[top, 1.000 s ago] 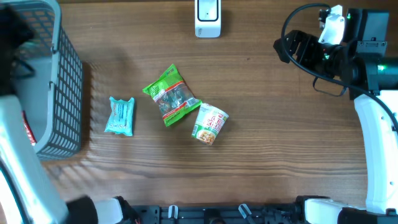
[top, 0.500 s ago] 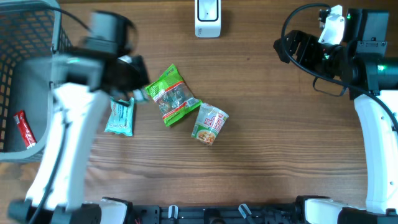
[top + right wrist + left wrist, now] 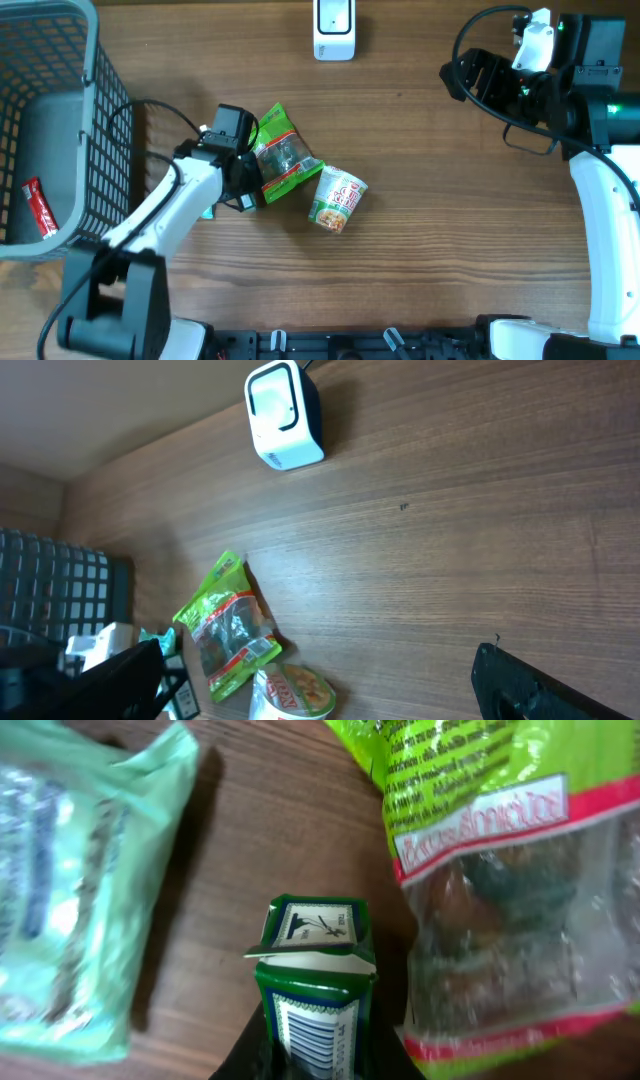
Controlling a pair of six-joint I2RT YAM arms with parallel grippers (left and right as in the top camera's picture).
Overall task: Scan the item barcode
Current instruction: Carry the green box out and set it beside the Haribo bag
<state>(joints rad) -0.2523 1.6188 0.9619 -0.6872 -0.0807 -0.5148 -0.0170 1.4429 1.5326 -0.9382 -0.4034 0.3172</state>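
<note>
My left gripper (image 3: 315, 1068) is shut on a small green box (image 3: 314, 982) whose white barcode label faces the left wrist camera. It hangs low over the wood, between a teal packet (image 3: 70, 900) and a green snack bag (image 3: 500, 850). From overhead the left gripper (image 3: 245, 190) sits just left of that snack bag (image 3: 278, 150). The white scanner (image 3: 333, 30) stands at the table's far edge, well away from the box. My right gripper (image 3: 320, 700) is open and empty, raised at the far right (image 3: 470, 75). The scanner (image 3: 285, 415) also appears in the right wrist view.
A cup of noodles (image 3: 338, 198) lies on its side right of the snack bag. A grey wire basket (image 3: 105, 120) stands at the left edge with a red packet (image 3: 38, 208) inside. The left arm covers most of the teal packet from overhead.
The left arm has swung from over the basket out across the table and down beside the green snack bag. The right arm has not moved.
</note>
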